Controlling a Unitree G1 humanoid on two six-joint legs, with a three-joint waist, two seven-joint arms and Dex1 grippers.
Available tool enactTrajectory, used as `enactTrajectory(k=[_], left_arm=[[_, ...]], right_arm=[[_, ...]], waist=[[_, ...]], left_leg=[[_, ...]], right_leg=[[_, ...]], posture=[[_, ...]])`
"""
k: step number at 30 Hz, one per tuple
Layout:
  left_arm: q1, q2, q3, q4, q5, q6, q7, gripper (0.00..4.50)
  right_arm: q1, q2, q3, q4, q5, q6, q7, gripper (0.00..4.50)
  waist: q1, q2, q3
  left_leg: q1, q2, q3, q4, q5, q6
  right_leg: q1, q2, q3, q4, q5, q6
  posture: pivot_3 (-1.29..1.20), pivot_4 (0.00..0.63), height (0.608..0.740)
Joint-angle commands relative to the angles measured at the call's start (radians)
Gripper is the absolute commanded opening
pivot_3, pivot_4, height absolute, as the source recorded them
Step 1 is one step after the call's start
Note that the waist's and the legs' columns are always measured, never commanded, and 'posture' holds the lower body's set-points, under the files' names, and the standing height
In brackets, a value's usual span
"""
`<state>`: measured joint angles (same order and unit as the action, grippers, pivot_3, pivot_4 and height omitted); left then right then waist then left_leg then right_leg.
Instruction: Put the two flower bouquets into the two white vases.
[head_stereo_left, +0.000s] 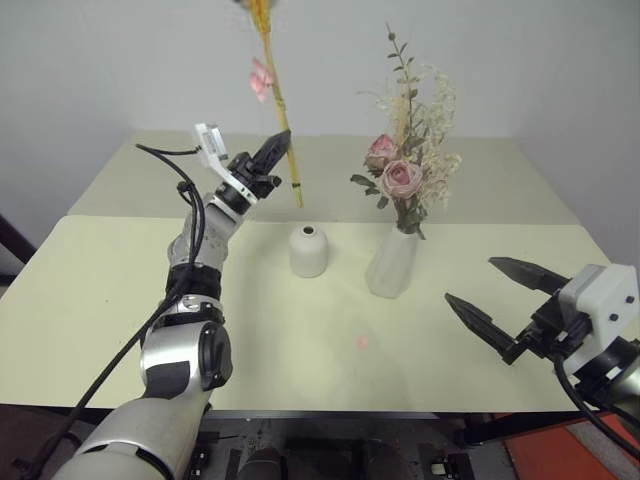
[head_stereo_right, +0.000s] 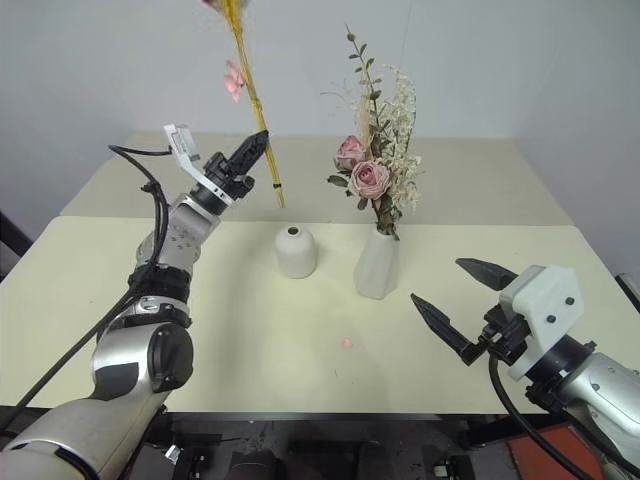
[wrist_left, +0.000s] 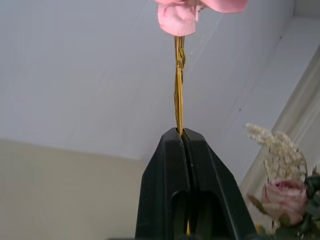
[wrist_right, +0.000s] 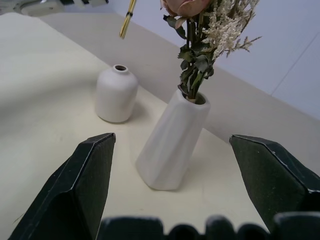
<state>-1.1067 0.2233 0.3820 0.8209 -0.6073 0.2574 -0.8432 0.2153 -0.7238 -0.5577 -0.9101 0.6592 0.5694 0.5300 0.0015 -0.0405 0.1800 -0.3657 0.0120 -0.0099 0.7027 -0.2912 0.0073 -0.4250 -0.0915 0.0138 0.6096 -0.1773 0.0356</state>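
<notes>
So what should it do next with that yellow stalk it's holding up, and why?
Probably carry it over the short vase and tip it upright. The left end effector is shut on the straw bundle, whose lower end hangs above that vase's open mouth. The tall vase already holds the rose bouquet.

short vase (head_stereo_left: 308, 251) left of tall vase (head_stereo_left: 392, 262) | rose bouquet (head_stereo_left: 408, 170) in tall vase | straw bundle (head_stereo_left: 276, 100) above table (head_stereo_left: 120, 290)

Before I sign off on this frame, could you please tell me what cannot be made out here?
- Straw bundle: its head is cut off by the top edge in both eye views.
- Rose bouquet stems: hidden inside the tall vase.
- Short vase interior: mouth too small and dark.
</notes>
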Motion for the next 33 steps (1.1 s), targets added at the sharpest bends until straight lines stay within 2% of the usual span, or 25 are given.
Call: enactTrajectory(k=[1, 33], left_arm=[[-0.008, -0.010, -0.028, -0.006, 0.030, -0.051, -0.023, 0.03], [0.008, -0.029, -0.028, 0.125, 0.079, -0.114, -0.040, 0.03]], right_arm=[[-0.008, -0.001, -0.007, -0.025, -0.012, -0.032, -0.008, 4.32], [0.005, -0.006, -0.032, -0.039, -0.008, -0.024, -0.008, 4.32]], waist=[[0.000, 0.000, 0.000], [0.001, 0.000, 0.000]], left_leg=[[0.000, 0.000, 0.000, 0.000, 0.000, 0.000], [-0.001, 0.000, 0.000, 0.000, 0.000, 0.000]], right_leg=[[0.000, 0.000, 0.000, 0.000, 0.000, 0.000], [0.000, 0.000, 0.000, -0.001, 0.000, 0.000]], posture=[[0.00, 0.150, 0.740], [0.00, 0.150, 0.740]])
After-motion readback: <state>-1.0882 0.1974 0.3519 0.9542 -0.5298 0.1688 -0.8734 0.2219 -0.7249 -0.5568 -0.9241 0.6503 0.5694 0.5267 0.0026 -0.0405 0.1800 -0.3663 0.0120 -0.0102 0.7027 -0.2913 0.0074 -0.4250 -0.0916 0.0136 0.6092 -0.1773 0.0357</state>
